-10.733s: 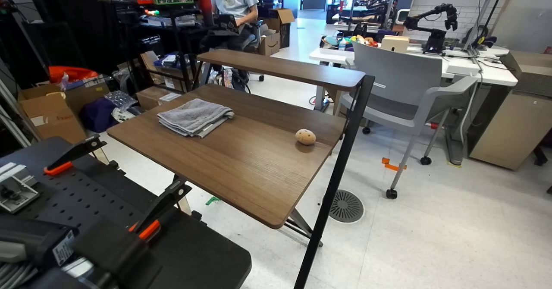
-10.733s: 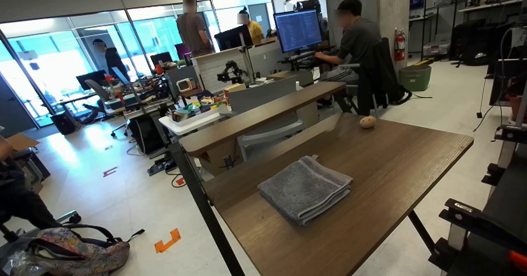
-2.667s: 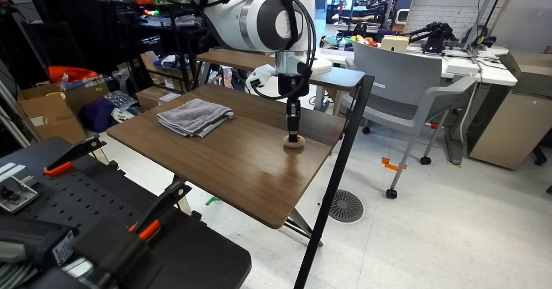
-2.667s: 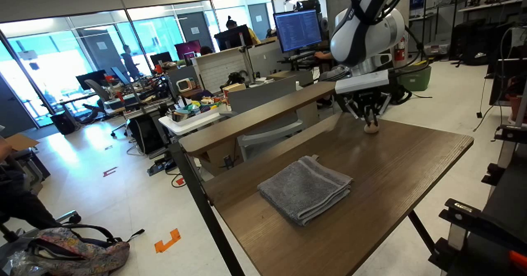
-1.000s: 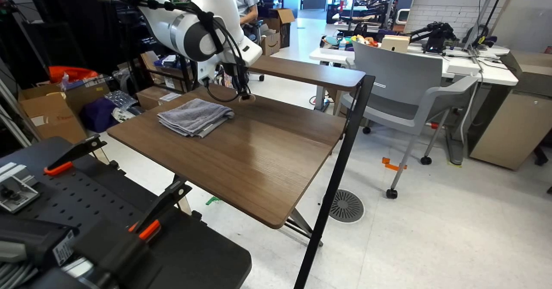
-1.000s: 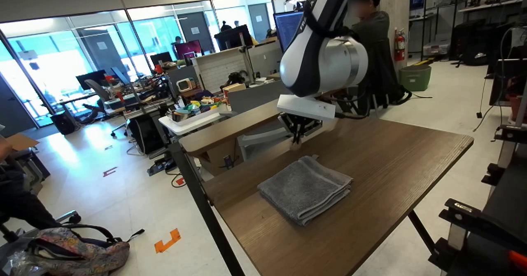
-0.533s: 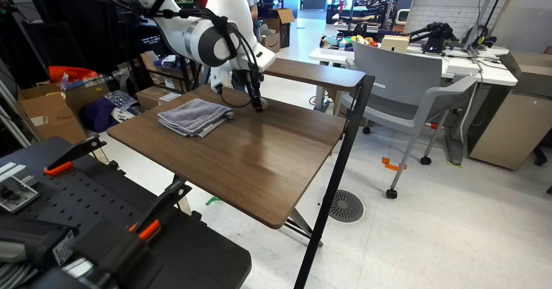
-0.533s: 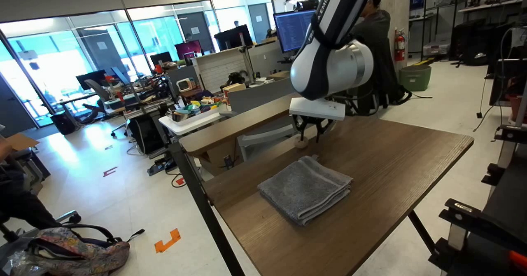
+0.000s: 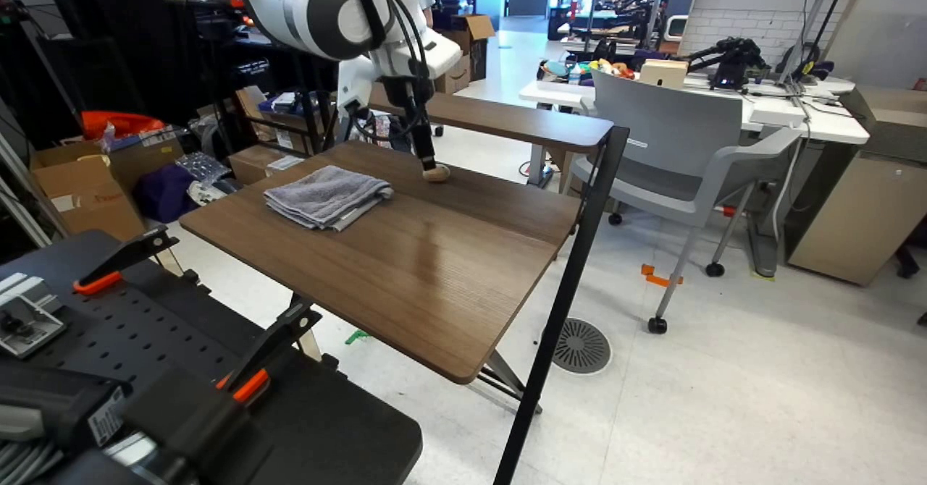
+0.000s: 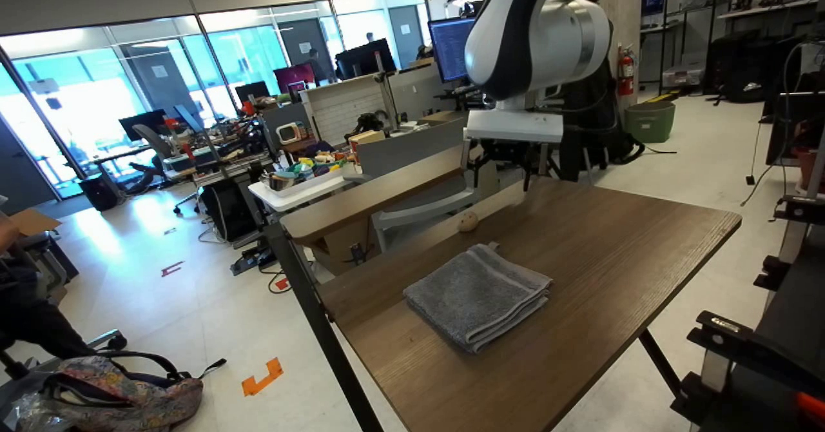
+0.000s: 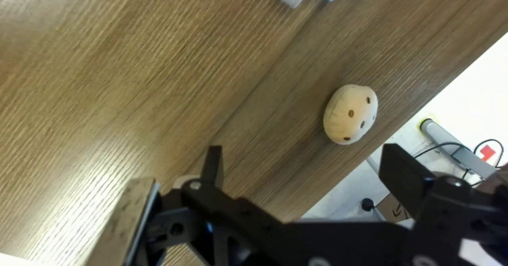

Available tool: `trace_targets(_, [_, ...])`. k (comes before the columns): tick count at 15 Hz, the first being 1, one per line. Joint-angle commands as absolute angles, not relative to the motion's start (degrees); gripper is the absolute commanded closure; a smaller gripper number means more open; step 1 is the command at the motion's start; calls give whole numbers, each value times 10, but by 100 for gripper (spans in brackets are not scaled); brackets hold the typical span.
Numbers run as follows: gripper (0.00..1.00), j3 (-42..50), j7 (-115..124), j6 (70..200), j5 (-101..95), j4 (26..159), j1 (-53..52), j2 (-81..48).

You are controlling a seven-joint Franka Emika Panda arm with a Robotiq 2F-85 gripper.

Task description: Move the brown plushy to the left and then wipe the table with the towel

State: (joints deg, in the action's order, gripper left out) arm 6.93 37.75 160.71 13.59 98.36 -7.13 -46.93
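The brown plushy [image 9: 437, 174], a small tan lump with dark spots, rests on the brown table [image 9: 405, 275] near the edge beside the raised shelf. It also shows in an exterior view [image 10: 468, 222] and in the wrist view [image 11: 350, 114]. The grey folded towel [image 9: 329, 197] lies close by, also in an exterior view [image 10: 480, 296]; only a pale bit at the top edge shows in the wrist view. My gripper [image 11: 303, 148] is open and empty, its fingers wide apart. It hangs above the table [image 10: 501, 185], apart from the plushy.
The raised shelf [image 9: 507, 119] runs along one long side of the table, with a grey chair [image 9: 666, 145] behind it. A black bench [image 9: 347, 412] with clamps [image 9: 271, 340] stands at the opposite side. A slanted black leg [image 9: 565, 304] rises at one end.
The plushy was carried left in both exterior views from the table's far end to near the towel. Within the last second my gripper let it go, opened and rose. The towel has not moved.
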Motion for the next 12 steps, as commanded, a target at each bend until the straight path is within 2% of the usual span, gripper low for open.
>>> trace_targets(1, [0, 83, 360, 1524, 115, 1064, -81, -368])
trace_targets(4, [0, 124, 384, 1410, 28, 1040, -111, -358])
trace_targets(9, [0, 96, 372, 1239, -39, 954, -108, -415])
trace_targets(10, [0, 93, 377, 1292, -27, 1000, -96, -378])
trace_targets(12, [0, 89, 376, 1265, -33, 981, -102, -400])
